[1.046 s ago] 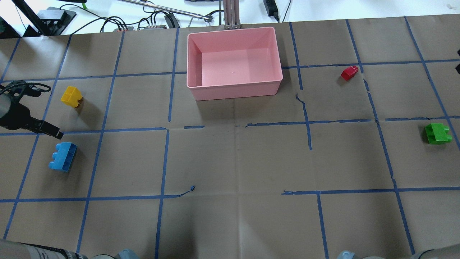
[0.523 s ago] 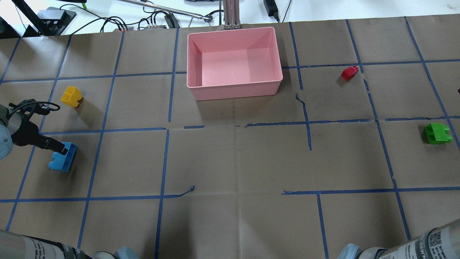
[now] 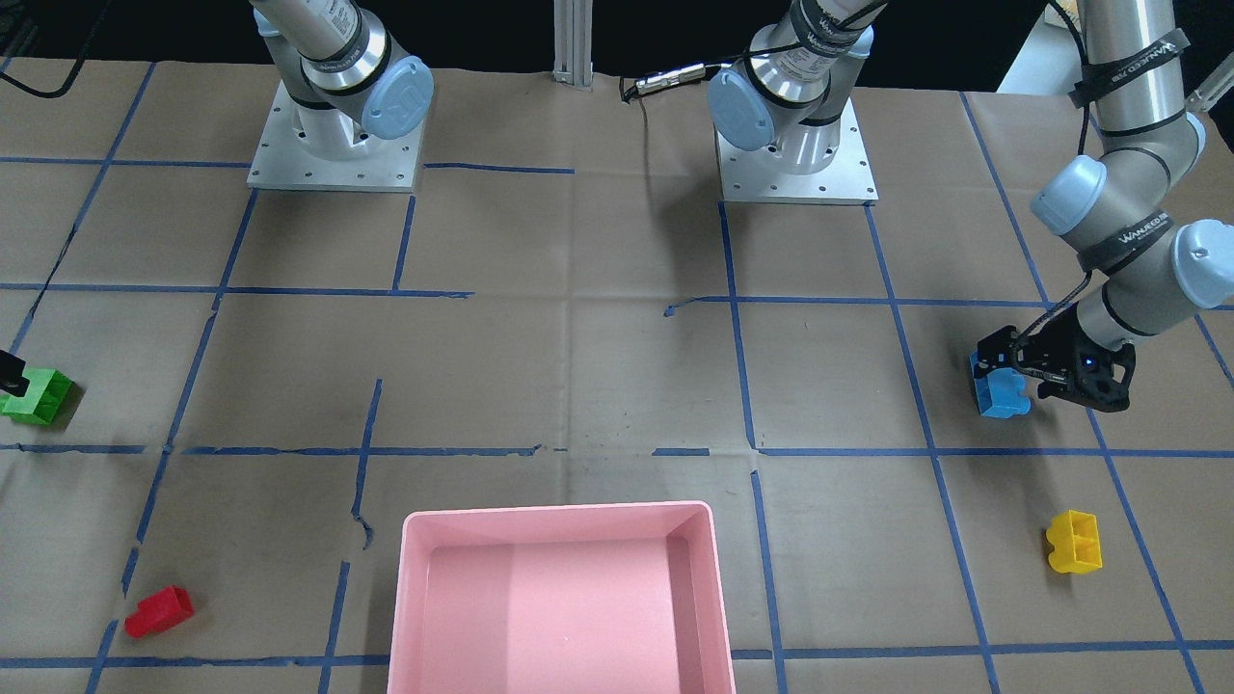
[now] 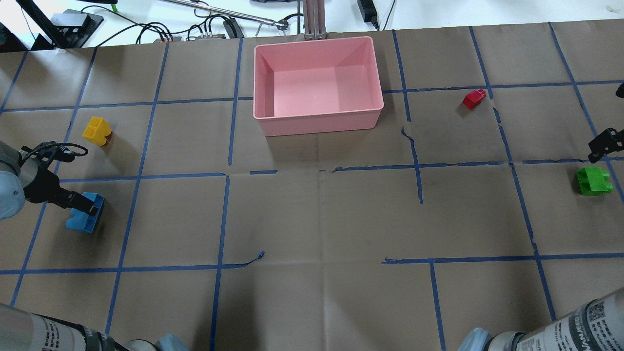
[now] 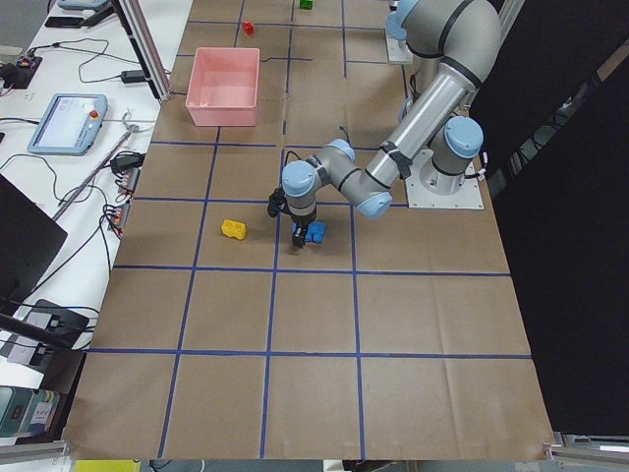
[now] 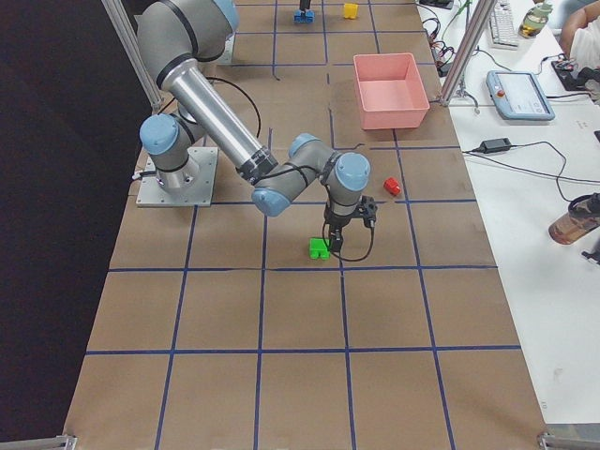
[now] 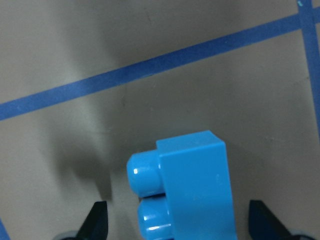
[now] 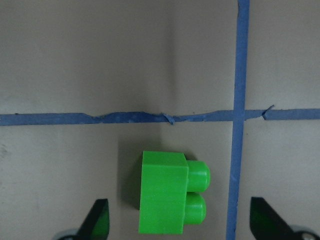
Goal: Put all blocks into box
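The long blue brick (image 4: 80, 223) lies on its side at the table's left. My left gripper (image 4: 83, 204) is open and low over it, one finger on each side with gaps, as the left wrist view (image 7: 180, 220) shows around the brick (image 7: 195, 185). The green brick (image 4: 594, 181) lies at the right edge. My right gripper (image 4: 602, 146) is open just beyond it; in the right wrist view (image 8: 180, 220) the brick (image 8: 165, 200) sits between the fingertips' lines. The yellow brick (image 4: 96, 130) and the red brick (image 4: 474, 99) lie free. The pink box (image 4: 317, 117) is empty.
The table is brown paper with a blue tape grid (image 4: 224, 175). Cables and equipment (image 4: 209, 27) lie beyond the far edge, behind the box. Both arm bases (image 3: 333, 145) stand on the robot's side.
My left gripper has moved from near the yellow brick down onto the blue brick. My right gripper has come into the overhead view at the right edge, above the green brick.
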### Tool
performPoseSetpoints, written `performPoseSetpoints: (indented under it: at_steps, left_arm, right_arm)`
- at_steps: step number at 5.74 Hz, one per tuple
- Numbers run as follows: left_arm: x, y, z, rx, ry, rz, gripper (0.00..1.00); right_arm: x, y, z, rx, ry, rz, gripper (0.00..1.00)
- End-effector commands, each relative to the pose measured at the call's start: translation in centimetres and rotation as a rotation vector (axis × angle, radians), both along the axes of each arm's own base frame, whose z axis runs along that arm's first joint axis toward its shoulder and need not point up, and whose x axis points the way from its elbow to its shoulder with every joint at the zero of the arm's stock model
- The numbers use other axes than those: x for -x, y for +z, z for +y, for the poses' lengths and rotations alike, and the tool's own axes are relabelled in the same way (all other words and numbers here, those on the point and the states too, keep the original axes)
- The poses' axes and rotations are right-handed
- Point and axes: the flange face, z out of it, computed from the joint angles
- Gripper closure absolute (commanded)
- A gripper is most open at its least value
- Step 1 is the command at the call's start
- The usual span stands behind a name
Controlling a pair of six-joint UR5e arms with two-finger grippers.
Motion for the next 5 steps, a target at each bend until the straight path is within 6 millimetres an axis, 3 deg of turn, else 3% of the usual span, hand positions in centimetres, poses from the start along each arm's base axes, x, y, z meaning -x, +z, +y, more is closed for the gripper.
performPoseSetpoints:
  at_steps: [1, 2, 3, 4, 5]
  left_arm:
    - [0.1, -0.8, 0.1, -0.014, 0.006, 0.01, 0.16]
    - [0.1, -1.0, 0.1, -0.016, 0.006, 0.014, 0.47]
    - [0.1, -1.0, 0.1, -0.017, 0.007, 0.012, 0.9]
    - [0.2, -0.3, 0.0, -0.011, 0.007, 0.005, 1.0]
    - [0.4, 1.3, -0.1, -0.036, 0.048, 0.021, 1.0]
  right_arm:
    - [0.8, -4.5, 0.6, -0.046, -0.017, -0.031, 0.01]
    - [0.8, -5.4, 0.6, -0.059, -0.015, -0.04, 0.01]
    - [0.8, -5.4, 0.7, -0.062, -0.023, -0.038, 0.01]
    - [0.9, -5.3, 0.6, -0.061, -0.026, -0.034, 0.1]
    - [1.0, -5.3, 0.7, -0.076, -0.024, -0.024, 0.38]
